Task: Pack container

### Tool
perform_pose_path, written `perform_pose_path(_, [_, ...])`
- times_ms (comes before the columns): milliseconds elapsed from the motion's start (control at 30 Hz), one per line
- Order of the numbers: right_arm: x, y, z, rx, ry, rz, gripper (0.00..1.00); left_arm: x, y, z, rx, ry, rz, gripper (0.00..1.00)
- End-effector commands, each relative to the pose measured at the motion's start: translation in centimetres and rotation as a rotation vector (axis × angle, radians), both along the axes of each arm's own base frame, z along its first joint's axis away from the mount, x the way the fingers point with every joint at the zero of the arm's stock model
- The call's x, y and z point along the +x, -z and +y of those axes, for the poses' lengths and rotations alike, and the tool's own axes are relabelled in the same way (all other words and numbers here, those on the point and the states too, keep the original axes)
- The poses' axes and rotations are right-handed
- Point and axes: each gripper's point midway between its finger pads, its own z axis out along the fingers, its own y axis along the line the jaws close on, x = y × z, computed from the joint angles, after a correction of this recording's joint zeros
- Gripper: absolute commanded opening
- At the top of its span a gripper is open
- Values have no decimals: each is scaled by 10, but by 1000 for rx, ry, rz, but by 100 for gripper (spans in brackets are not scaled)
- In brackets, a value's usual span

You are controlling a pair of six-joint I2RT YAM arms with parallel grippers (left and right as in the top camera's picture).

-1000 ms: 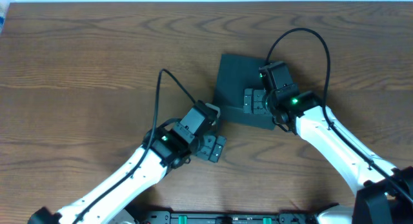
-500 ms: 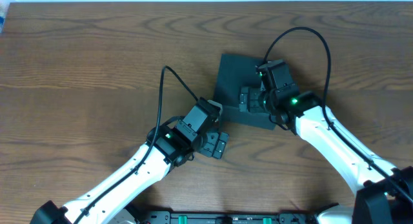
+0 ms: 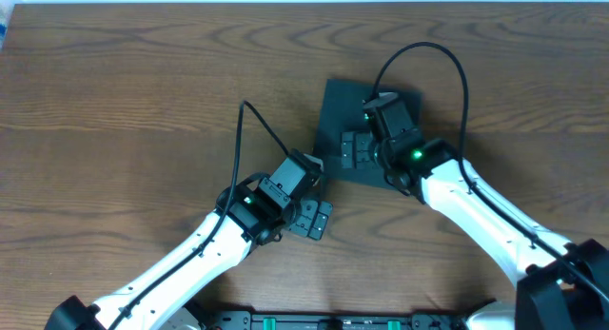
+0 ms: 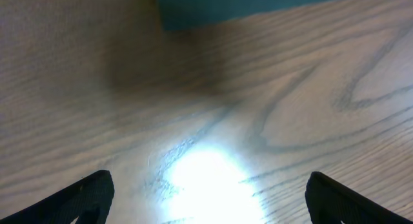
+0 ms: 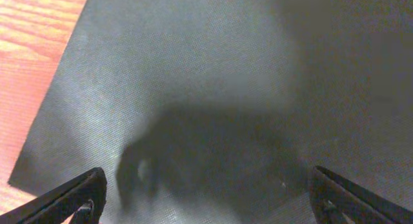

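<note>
Container (image 3: 343, 109), where on the desk (image 3: 143, 83)?
— Flat on the wood, a little right of centre, turned at a slant to the desk's edges. Matte, dark, rectangular, broad top face up.

And the left gripper (image 3: 317, 219)?
— Hovering over bare desk just beside the container's near left corner, apart from it. Jaws spread wide, nothing between them. Seen from the left wrist camera: two dark fingertips (image 4: 90, 195) at the bottom corners, a bright patch of glare on the wood grain between, a blurred teal edge of the container (image 4: 258, 4) along the top.

And the right gripper (image 3: 350, 149)?
— Over the container's top, toward its near left part. Jaws wide apart, gripping nothing. Seen from the right wrist camera: dark, finely textured container top (image 5: 193, 75) filling nearly the whole view, a soft shadow in the middle, fingertips (image 5: 84, 195) low at either side, a strip of reddish desk (image 5: 32, 43) at the upper left. Touching the top or just above it: cannot tell.

Anything else in view?
— A black cable (image 3: 235, 145) looping off the left wrist, another cable (image 3: 419, 45) arching off the right. White arm links reaching in from the near edge.
</note>
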Motion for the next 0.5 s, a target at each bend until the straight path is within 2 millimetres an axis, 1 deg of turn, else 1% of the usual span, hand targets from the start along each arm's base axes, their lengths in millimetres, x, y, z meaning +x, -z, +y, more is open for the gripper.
perform_pose_path(0, [3,15,-10,-76,46,8,99,-2,4,5,24,-14,5,96])
perform_pose_path(200, [3,28,-13,-106,52,31,99,-2,5,7,35,-16,7,96])
perform_pose_path(333, [2,36,-15,-127,56,49,99,2,3,5,32,-2,-16,96])
perform_pose_path(467, [2,38,-15,-129,56,53,99,7,7,1,33,0,-23,96])
